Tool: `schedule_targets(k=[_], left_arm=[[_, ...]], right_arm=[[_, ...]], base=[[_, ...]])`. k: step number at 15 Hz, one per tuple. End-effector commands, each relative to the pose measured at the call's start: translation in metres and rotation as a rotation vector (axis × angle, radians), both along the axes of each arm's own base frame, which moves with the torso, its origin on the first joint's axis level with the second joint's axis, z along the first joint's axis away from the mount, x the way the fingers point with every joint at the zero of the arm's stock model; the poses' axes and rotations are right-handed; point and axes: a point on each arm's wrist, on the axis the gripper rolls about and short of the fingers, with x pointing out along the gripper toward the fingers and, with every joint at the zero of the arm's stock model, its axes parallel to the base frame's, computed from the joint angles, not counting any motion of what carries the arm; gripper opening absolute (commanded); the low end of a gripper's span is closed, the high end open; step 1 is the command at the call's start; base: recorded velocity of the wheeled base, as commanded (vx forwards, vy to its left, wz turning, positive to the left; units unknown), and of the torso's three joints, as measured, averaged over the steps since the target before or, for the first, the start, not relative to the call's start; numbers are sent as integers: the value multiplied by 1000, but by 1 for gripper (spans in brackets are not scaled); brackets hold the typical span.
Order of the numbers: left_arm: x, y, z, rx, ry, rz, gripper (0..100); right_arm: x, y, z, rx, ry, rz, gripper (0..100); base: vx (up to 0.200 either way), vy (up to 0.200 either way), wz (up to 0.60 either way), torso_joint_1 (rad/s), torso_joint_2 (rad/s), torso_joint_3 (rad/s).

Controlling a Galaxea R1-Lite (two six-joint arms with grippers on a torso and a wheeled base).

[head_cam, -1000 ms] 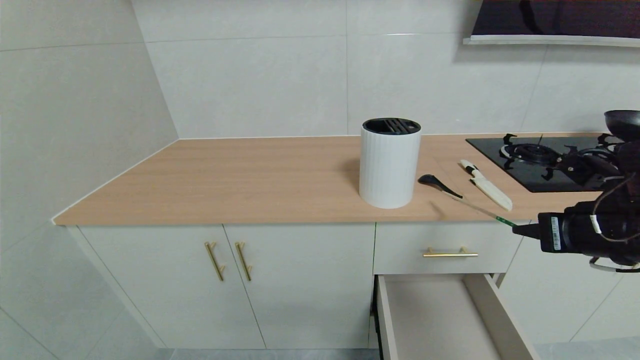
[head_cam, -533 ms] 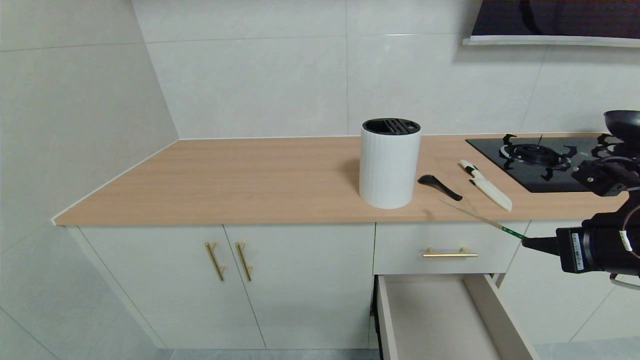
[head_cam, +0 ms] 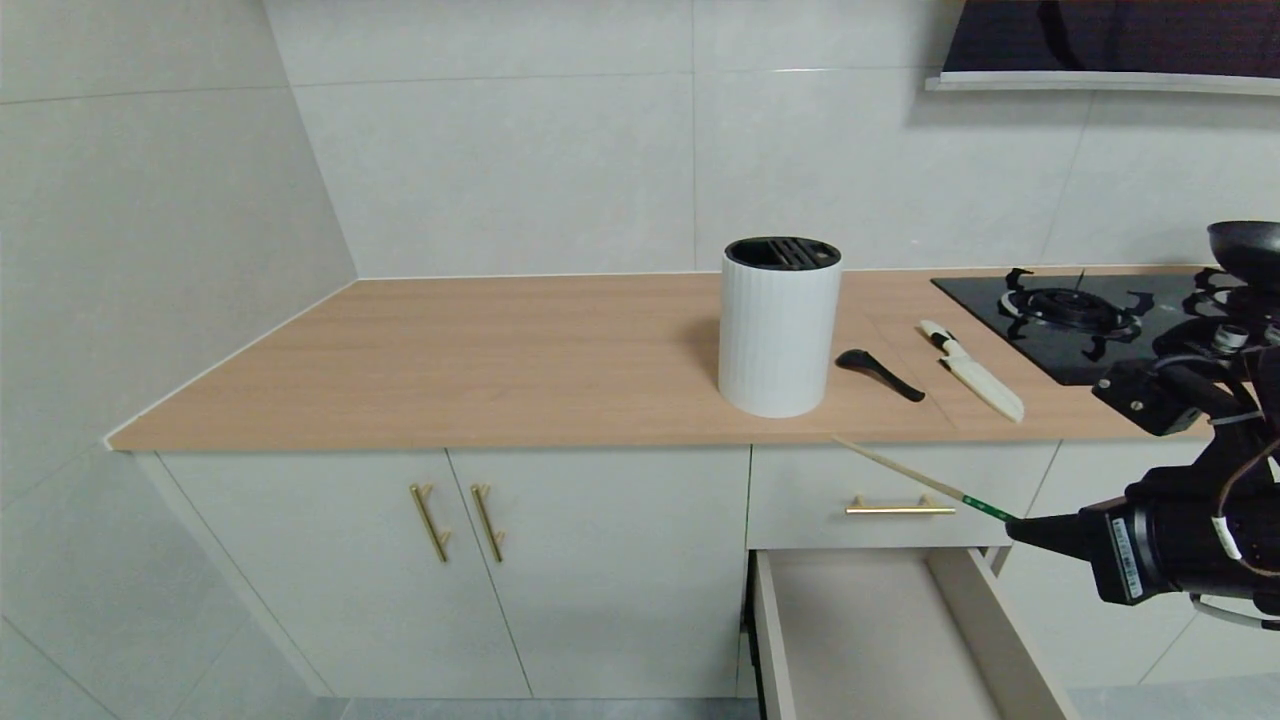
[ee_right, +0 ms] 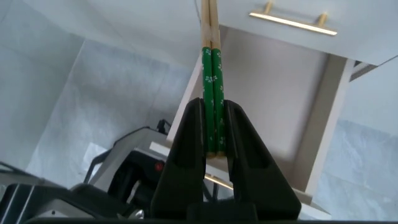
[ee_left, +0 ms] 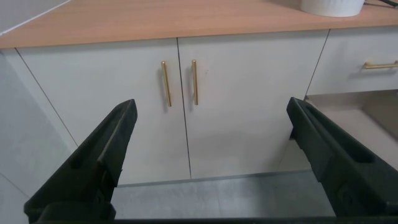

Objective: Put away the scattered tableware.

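Green-ended chopsticks [head_cam: 920,482] clamped in right hand [head_cam: 1010,520], above open drawer [head_cam: 860,620]

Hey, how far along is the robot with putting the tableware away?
Nothing looks stored yet: the open drawer is bare where it shows. In hand: the right gripper is shut on the chopsticks, held out near that drawer. Left to do: the black spoon and the knife lie on the counter beside the white holder.

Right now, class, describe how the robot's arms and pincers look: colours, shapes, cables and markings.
Both are matte black. The right pincer tapers to a narrow tip, on a cylindrical wrist bearing a white barcode-style label, with thin cables and a white tag. The left pincer has two broad, wedge-shaped fingers.
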Motion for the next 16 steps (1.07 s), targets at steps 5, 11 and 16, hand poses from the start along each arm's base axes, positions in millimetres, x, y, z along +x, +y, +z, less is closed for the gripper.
schedule_targets(k=[5,11,16], left_arm=[[0,0,0,0,0,0,100],[0,0,0,0,0,0,100],[0,0,0,0,0,0,100]], right_arm=[[3,3,-9,-30,31,27,0],[7,5,-15,-39,54,26,0],[9,6,-18,-46,71,25,0]], base=[[0,0,0,-68,156,88],[0,0,0,-198,474,272],[0,0,0,-186,473,286]])
